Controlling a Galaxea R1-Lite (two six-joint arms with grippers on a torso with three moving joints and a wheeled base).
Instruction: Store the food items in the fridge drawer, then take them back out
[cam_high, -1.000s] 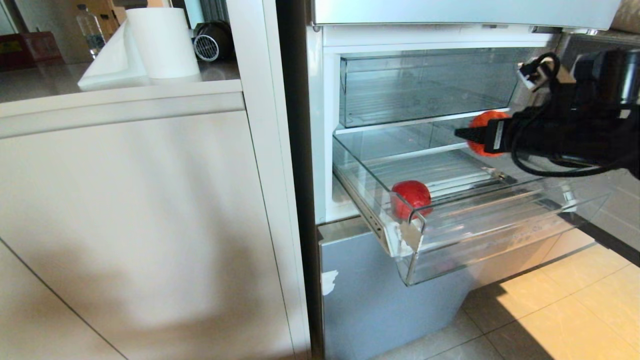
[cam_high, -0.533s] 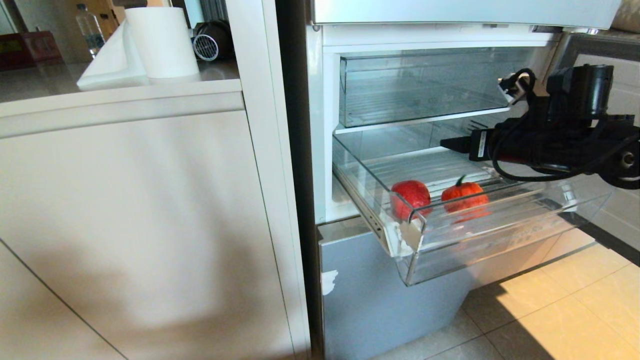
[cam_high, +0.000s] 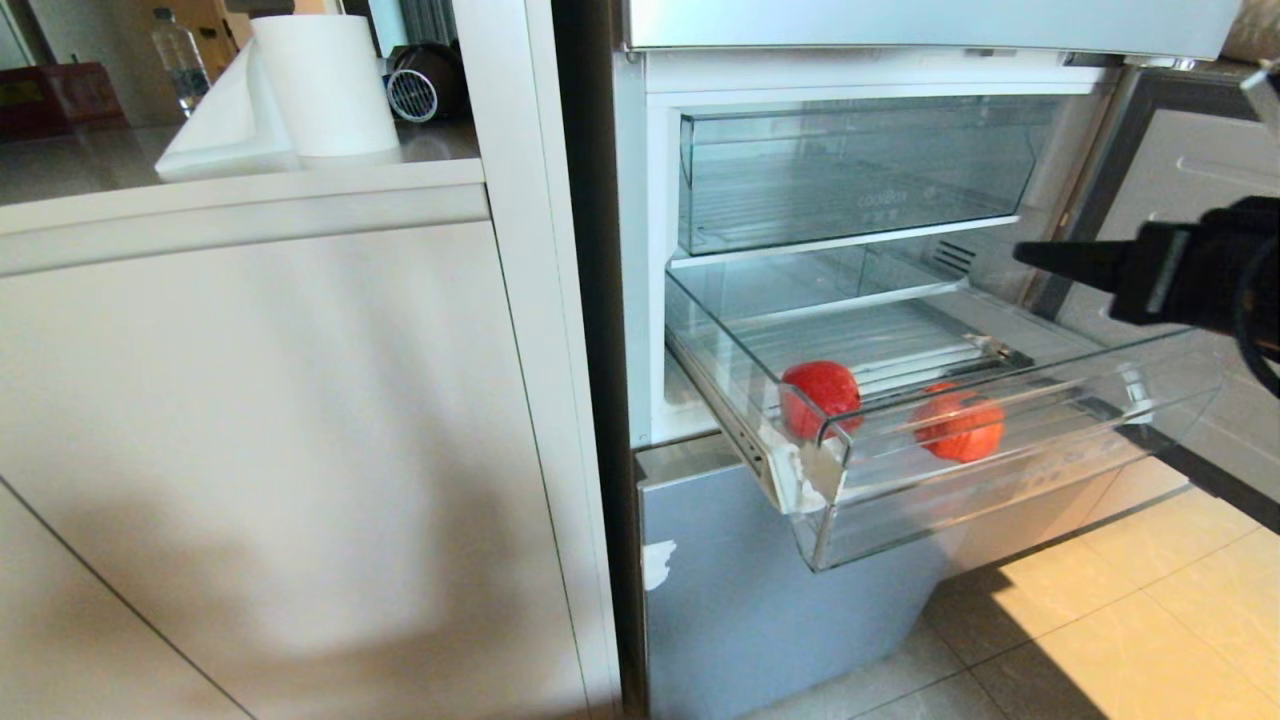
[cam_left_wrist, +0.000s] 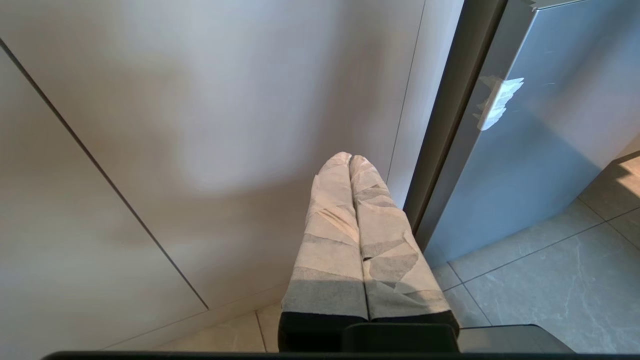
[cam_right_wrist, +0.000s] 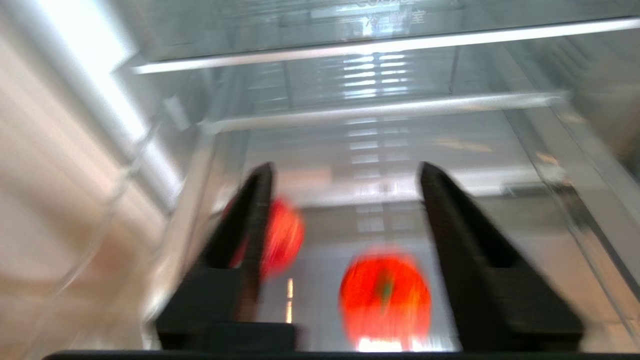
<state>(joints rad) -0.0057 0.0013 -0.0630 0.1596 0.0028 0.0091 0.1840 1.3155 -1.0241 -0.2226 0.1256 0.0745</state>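
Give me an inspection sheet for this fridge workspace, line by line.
Surface: fridge drawer pulled out, clear, ribbed bottom, whitish tape on its front left corner.
Job's things: dull red fruit by the taped corner; orange-red fruit apart to its right, both inside the drawer.
Clutter: nothing seen in the drawer; coolBox bin above looks empty.
Grippers: right gripper open, holding nothing, above the drawer's right end; left gripper shut, parked low by the cabinet front.
Cables: black cable looped at the right wrist.
Surroundings: paper roll on the counter; tiled floor.
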